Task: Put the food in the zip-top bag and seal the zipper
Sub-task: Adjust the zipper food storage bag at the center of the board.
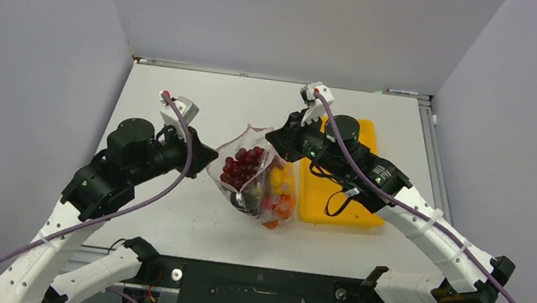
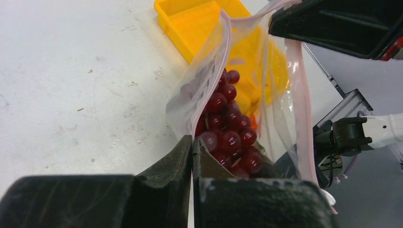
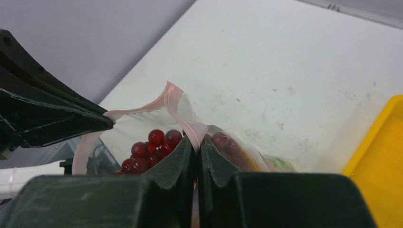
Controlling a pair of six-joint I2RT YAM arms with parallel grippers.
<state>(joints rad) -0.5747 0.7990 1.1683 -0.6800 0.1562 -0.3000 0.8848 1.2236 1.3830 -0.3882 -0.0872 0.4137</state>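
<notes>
**Both grippers pinch the mouth of a filled bag**

The zip-top bag (image 1: 258, 177) hangs above mid-table, just left of the yellow tray (image 1: 336, 206), its mouth gaping open; the food is inside, with the dark red grape bunch (image 2: 228, 128) uppermost and yellow and orange pieces beneath. Your left gripper (image 2: 192, 142) is closed tight on one end of the mouth edge; your right gripper (image 3: 196, 142) is clamped on the pink zipper (image 3: 178, 111) at the opposite end. The film looks thin, floppy and slick, and the load likely makes it sag; the strip is probably the firmest hold, so grip it at its ends and draw it taut.
</notes>
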